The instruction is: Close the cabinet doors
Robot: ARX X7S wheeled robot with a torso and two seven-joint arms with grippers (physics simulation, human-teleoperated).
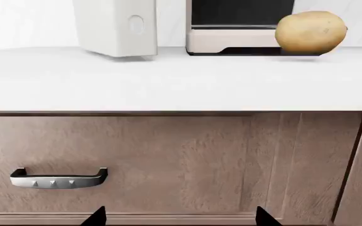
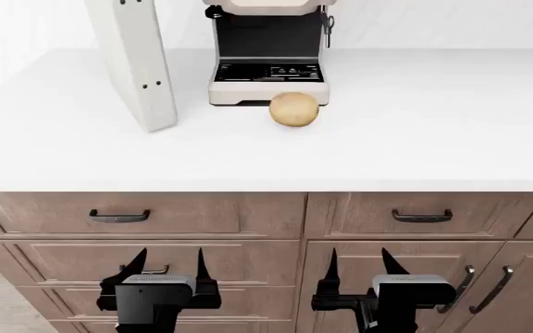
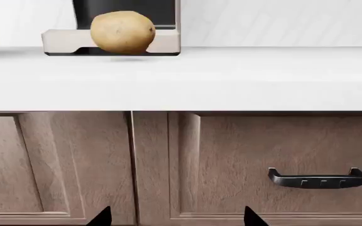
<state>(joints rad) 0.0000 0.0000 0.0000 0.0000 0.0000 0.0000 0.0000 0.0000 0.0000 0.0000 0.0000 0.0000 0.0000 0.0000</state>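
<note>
Off-white and flat, a tall cabinet door panel [image 2: 137, 62] juts out over the white worktop [image 2: 415, 132] at the head view's upper left, its thick edge showing pairs of small dark holes, with a beige-and-black coffee machine [image 2: 268, 59] just beside it. A round tan potato [image 2: 294, 109] sits on the worktop at the front edge of the machine's base. Below the worktop run brown wooden drawer fronts [image 2: 155, 215] with dark metal handles [image 2: 119, 217].

The robot's left end effector [image 2: 170, 267] and right end effector [image 2: 357, 267] hang low in front of the drawers, well below the panel, each with its two dark fingers spread apart and nothing between them. Both point toward the drawer fronts; neither touches the door.

The task appears not yet begun: the panel stands swung out, and only one open door is visible in these views.

The risks lie in the reach. To meet the panel an arm must rise past the worktop's lip, and a careless lift could strike that edge or catch a drawer handle. A push on the door's near edge rather than its broad face may slip off. A sweep too far toward the machine could knock the potato rolling or nudge the coffee machine.
</note>
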